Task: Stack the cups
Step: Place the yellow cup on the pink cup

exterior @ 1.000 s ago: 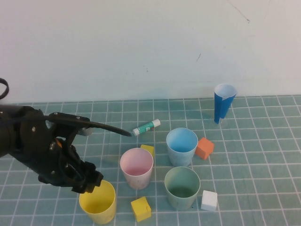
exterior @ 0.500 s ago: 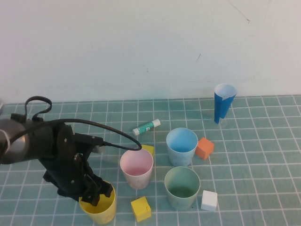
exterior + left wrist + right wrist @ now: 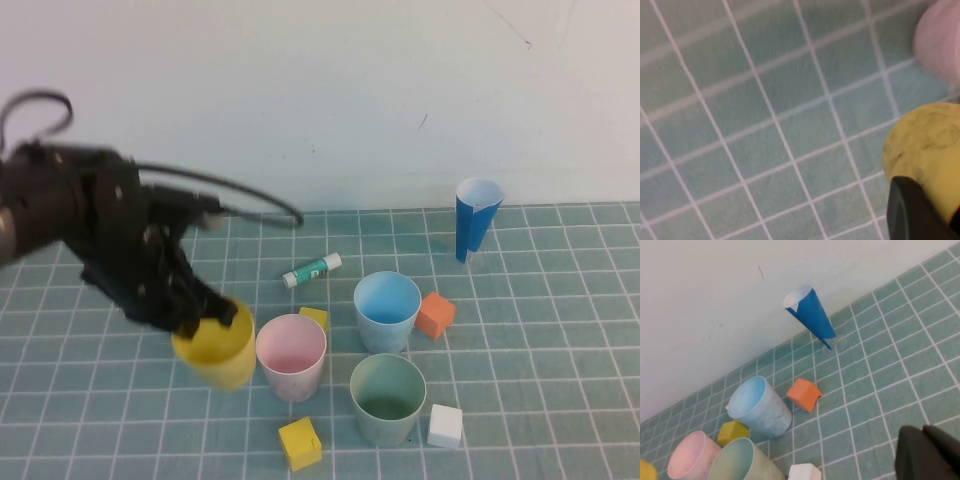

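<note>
Left tool [image 3: 205, 318] clamping yellow cup [image 3: 217, 348] aloft, beside pink cup [image 3: 291, 356], right tool [image 3: 927, 452] well away, grip unclear.

High view looks down from the robot's side toward the white wall. Left wrist view hugs the green gridded mat [image 3: 765, 125]. Right wrist view, farther off, shares the tall dark-blue paper cone [image 3: 812, 317] [image 3: 474, 220] with high.
</note>
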Controlling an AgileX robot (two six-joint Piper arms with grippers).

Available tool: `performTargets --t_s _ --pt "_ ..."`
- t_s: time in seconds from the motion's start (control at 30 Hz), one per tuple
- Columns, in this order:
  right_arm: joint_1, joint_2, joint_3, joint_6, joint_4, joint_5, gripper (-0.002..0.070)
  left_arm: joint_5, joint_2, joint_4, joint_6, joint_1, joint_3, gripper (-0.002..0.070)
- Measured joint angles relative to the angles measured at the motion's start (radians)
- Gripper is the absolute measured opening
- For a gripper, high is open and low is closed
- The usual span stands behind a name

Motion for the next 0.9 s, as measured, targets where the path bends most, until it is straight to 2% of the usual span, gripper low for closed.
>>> performTargets --t_s 0.13,0.33,0.57,0.9 --pt "0.0 0.0 0.0 0.0 0.0 0.0 -0.0003 0.089 -0.05 0.004 0.006 -0.019 -0.163 0.0006" --pt "0.0 0.0 0.0 0.0 0.0 0.0 -0.0003 0.098 -0.011 0.004 0.014 -0.07 -0.291 0.0006" --pt "0.0 0.0 0.0 -0.018 0.0 0.0 -0.0003 0.108 0.133 0.002 0.023 -0.105 -0.308 0.0006" --pt "0.0 0.0 0.0 -0.024 0.0 0.0 -0.0003 0.049 0.246 -0.009 0.026 -0.107 -0.31 0.0006"
